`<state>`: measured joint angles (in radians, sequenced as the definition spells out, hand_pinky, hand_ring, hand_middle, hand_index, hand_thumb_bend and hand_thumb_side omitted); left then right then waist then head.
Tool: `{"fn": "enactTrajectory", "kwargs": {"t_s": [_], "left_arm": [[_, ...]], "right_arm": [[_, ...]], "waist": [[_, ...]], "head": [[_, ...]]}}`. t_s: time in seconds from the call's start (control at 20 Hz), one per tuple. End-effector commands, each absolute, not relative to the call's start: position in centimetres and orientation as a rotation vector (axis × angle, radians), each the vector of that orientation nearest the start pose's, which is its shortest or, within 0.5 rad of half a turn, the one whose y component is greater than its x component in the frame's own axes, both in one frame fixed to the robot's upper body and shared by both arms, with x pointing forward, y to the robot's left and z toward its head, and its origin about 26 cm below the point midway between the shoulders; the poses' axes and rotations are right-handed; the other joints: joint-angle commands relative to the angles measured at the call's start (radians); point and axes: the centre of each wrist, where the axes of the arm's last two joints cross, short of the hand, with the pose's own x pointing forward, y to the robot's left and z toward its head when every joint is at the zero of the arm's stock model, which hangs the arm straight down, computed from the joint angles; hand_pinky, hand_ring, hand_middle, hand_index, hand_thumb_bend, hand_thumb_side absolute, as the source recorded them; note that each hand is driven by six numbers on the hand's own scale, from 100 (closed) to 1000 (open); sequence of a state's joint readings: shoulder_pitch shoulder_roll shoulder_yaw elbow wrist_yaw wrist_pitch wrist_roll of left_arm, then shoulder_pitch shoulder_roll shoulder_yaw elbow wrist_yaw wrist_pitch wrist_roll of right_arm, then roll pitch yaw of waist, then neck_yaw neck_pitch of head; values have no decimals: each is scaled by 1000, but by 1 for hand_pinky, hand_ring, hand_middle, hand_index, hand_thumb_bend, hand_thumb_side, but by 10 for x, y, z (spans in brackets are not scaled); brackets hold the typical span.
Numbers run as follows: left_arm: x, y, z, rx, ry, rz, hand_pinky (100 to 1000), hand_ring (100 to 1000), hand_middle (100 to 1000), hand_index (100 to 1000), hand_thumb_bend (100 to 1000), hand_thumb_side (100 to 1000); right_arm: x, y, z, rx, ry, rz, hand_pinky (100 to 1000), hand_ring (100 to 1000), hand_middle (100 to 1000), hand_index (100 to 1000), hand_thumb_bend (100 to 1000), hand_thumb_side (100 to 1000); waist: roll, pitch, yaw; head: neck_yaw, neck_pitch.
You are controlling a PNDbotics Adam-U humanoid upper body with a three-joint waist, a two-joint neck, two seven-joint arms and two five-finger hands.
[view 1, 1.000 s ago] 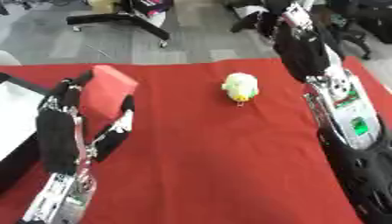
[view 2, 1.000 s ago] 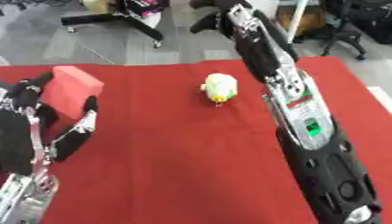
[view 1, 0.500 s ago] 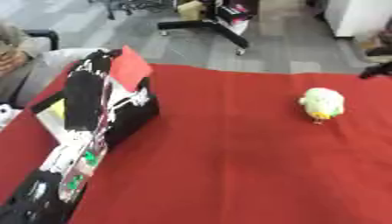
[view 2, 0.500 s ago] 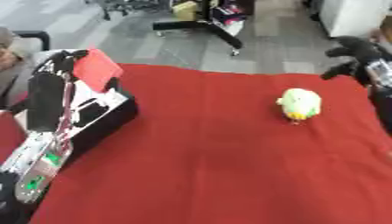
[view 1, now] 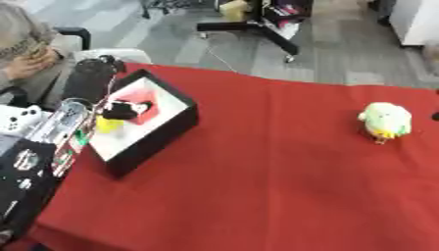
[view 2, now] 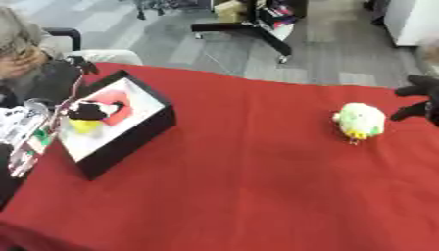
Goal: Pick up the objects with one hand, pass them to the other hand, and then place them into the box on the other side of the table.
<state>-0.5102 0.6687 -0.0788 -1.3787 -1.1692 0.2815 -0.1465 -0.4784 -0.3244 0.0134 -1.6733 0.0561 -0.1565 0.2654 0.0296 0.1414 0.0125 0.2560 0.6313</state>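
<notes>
A black box [view 1: 158,142] with a white inside stands at the left end of the red table [view 1: 257,186]. My left hand [view 1: 123,110] reaches out over it from the lower left, its dark fingers curled over a red block [view 1: 147,96] held above the box floor. A small yellow thing [view 1: 107,125] lies in the box below the hand. A pale green and yellow plush toy [view 2: 360,120] sits on the cloth at the right. My right hand [view 2: 415,101] shows at the right edge, next to the toy but apart from it, fingers spread and holding nothing.
A person sits beyond the table's left corner, next to a white game controller [view 1: 17,120]. Past the far edge is grey floor with an office chair base [view 1: 249,27]. Red cloth stretches between box and toy.
The camera has swung to the left. My left hand has carried the red block over the box. My right arm has slipped to the right edge.
</notes>
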Motion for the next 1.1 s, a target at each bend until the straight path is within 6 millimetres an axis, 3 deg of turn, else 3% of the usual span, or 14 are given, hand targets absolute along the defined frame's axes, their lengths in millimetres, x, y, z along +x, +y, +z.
{"fn": "enactTrajectory", "kwargs": {"t_s": [0.05, 0.25, 0.35, 0.5, 0.65, 0.8, 0.95, 1.1], "left_arm": [[389, 383, 187, 1623, -933, -1160, 793, 685, 707, 833, 792, 676], [387, 386, 191, 1630, -886, -1152, 799, 697, 723, 870, 840, 724], [382, 383, 199, 1655, -939, -1116, 789, 676, 708, 862, 806, 727], [371, 371, 214, 1649, -1124, -1007, 754, 623, 662, 828, 721, 696], [354, 348, 228, 1526, -1450, -857, 715, 576, 617, 793, 581, 687], [330, 315, 237, 1270, -1842, -701, 693, 552, 593, 769, 527, 671], [308, 287, 240, 1015, -2102, -586, 682, 541, 581, 757, 503, 664], [305, 261, 230, 731, -2265, -508, 669, 526, 564, 738, 465, 686]], "right_arm": [[365, -260, 188, -72, -2201, 747, 797, 607, 744, 893, 100, 1000], [365, -262, 188, -75, -2204, 740, 797, 607, 743, 893, 100, 1000], [365, -264, 189, -84, -2204, 742, 797, 606, 743, 893, 100, 1000], [366, -268, 192, -110, -2206, 751, 796, 602, 742, 894, 100, 1000], [369, -278, 198, -174, -2205, 775, 795, 596, 743, 898, 100, 1000], [380, -299, 199, -299, -2153, 793, 790, 593, 745, 899, 100, 1000], [396, -323, 197, -446, -2074, 810, 791, 598, 753, 902, 100, 1000], [417, -347, 200, -626, -1978, 887, 805, 652, 799, 923, 100, 1000]], "waist": [[-1, -21, -2], [-2, -19, -4], [-1, -19, -3], [-1, -19, 3], [-1, -20, 12], [-4, -19, 26], [-5, -16, 44], [-8, -9, 69]], "head": [[-18, -2], [-35, -12], [-42, -15], [-47, -18], [-74, -22], [-144, -21], [-228, -16], [-368, 1]]}}
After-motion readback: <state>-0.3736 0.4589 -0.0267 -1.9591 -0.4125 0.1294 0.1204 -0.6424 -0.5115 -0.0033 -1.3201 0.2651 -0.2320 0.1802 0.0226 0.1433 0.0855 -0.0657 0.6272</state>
